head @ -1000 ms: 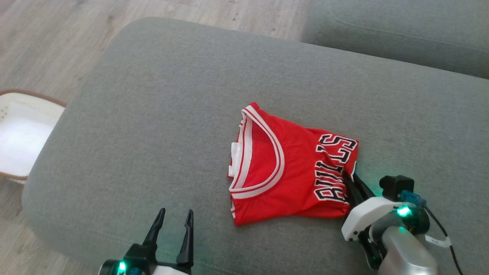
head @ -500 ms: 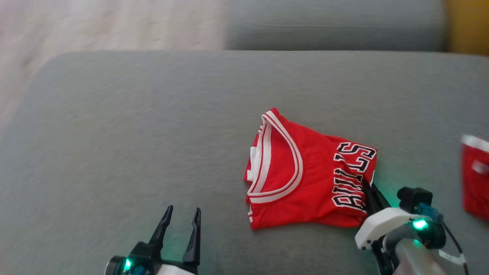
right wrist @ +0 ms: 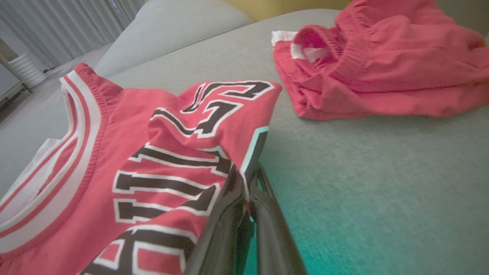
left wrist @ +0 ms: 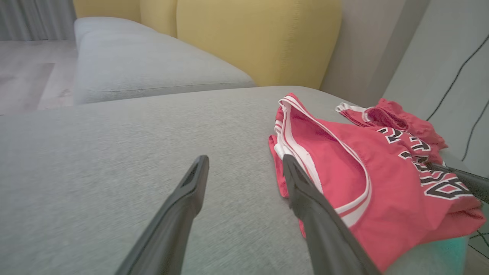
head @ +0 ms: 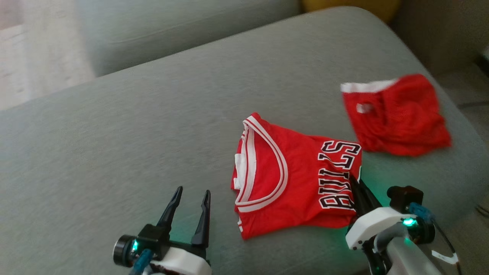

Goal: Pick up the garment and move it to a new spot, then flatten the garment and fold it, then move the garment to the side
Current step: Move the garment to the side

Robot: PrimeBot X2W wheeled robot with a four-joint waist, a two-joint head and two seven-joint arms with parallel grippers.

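Note:
The garment (head: 294,179) is a red jersey with white trim and black lettering, folded on the grey sofa cushion (head: 114,152). My right gripper (head: 352,181) is shut on the garment's right edge, beside the lettering. The right wrist view shows the garment (right wrist: 153,152) pinched between the closed fingers of that gripper (right wrist: 248,179). My left gripper (head: 193,191) stands open over bare cushion, just left of the garment and apart from it. In the left wrist view the left gripper (left wrist: 244,160) has nothing between its fingers, and the garment (left wrist: 344,164) lies to its right.
Crumpled red shorts (head: 397,114) lie on the cushion beyond and to the right of the garment, near the cushion's right edge. A second grey cushion (head: 172,26) sits at the back left. A yellow cushion (left wrist: 259,38) stands behind.
The camera has swung right, bringing the red shorts into view. My right gripper has closed on the garment's right edge. The left gripper stays open.

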